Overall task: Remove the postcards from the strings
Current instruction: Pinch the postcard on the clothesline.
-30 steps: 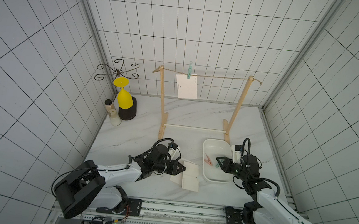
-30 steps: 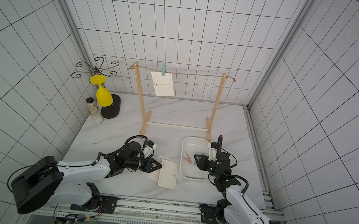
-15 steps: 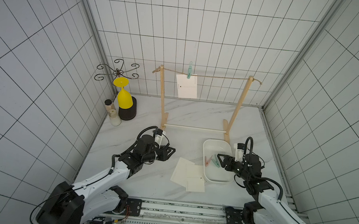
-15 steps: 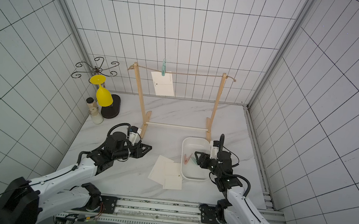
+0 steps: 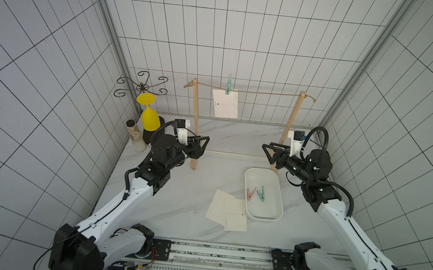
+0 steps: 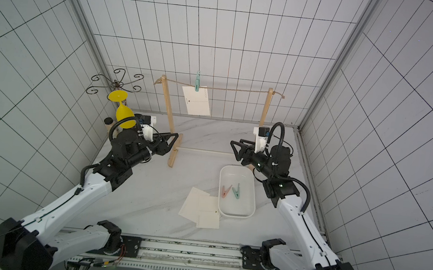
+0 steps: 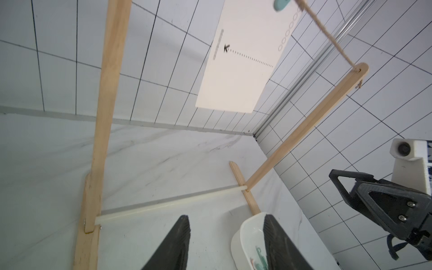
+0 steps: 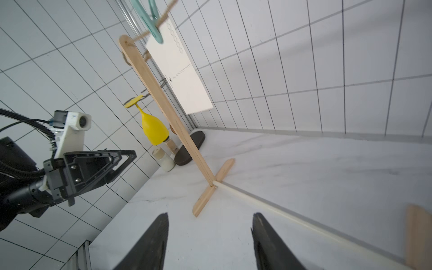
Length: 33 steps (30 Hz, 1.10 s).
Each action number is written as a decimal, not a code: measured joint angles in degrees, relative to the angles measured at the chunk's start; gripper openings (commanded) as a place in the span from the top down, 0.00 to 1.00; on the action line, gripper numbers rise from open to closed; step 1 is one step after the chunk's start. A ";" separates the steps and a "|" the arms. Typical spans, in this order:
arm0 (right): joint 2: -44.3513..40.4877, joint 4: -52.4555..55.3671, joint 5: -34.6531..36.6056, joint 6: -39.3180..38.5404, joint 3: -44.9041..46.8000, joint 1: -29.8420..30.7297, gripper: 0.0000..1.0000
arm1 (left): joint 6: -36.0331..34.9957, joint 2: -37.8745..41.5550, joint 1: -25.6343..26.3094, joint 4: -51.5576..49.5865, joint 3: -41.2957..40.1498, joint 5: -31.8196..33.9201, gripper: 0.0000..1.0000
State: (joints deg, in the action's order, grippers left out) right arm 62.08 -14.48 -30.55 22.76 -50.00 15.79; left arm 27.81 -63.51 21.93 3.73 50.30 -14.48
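One white postcard (image 5: 225,103) (image 6: 196,100) hangs from the tan string (image 5: 269,93) under a green peg (image 5: 228,84), between the two wooden posts. Two more postcards (image 5: 229,209) lie overlapped flat on the table. My left gripper (image 5: 206,141) hovers open and empty beside the left post, well below the hanging card. My right gripper (image 5: 264,147) hovers open and empty by the right post. In the left wrist view the card (image 7: 238,63) is far beyond my open gripper (image 7: 226,222). In the right wrist view the card (image 8: 180,74) is likewise far from my gripper (image 8: 210,219).
A white tray (image 5: 262,170) holds a pink peg (image 5: 250,193) and a green peg (image 5: 261,193), next to the flat cards. A yellow upturned glass (image 5: 150,117) on a black wire stand and a small bottle (image 5: 135,138) fill the back left corner. A white dowel (image 7: 168,203) joins the post feet.
Both arms rose from the table front and moved back toward the frame. The left gripper let go of a card on the table and opened. The right opened, leaving a green peg in the tray.
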 measured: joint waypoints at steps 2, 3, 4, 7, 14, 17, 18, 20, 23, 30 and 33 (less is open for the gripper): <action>3.10 -0.98 -1.99 -0.35 -4.63 0.44 0.38 | -0.83 -2.12 -0.20 1.20 2.67 0.04 0.44; 4.72 -1.46 -2.95 -0.59 -7.17 0.76 0.37 | -1.20 -3.23 -0.28 1.79 4.11 0.04 0.43; 6.08 -1.79 -3.82 -0.79 -9.40 1.05 0.36 | -1.51 -4.17 -0.31 2.36 5.22 0.02 0.42; 9.70 -3.19 -5.88 -1.18 -15.72 1.84 0.33 | -2.27 -6.64 -0.55 3.98 8.09 -0.13 0.40; 17.33 -6.32 -10.01 -1.14 -28.15 2.64 0.22 | -4.15 -10.88 -1.31 5.92 12.68 -0.11 0.35; 21.29 -6.88 -12.07 -1.01 -34.45 2.67 0.20 | -5.01 -13.33 -1.75 6.05 14.99 -0.11 0.34; 22.95 -7.06 -13.00 -0.87 -37.16 2.69 0.20 | -5.38 -14.23 -1.90 6.14 15.82 -0.11 0.34; 26.21 -7.30 -14.45 -0.37 -42.29 2.78 0.20 | -5.84 -16.00 -2.27 6.45 17.31 -0.11 0.34; 31.12 -7.50 -16.15 0.57 -49.94 2.91 0.20 | -6.45 -18.36 -2.86 6.86 18.95 -0.15 0.34; 43.36 -5.90 -19.04 2.60 -69.46 2.91 0.21 | -6.43 -23.23 -4.63 8.90 21.42 -2.84 0.34; 47.50 -5.22 -20.04 3.50 -75.84 2.91 0.21 | -6.38 -25.27 -5.09 10.19 22.56 -4.85 0.34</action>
State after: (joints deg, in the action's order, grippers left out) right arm 109.58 -19.70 -50.59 26.26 -125.84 18.70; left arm 21.43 -88.77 16.84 13.91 72.86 -19.33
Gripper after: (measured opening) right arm 0.793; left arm 0.660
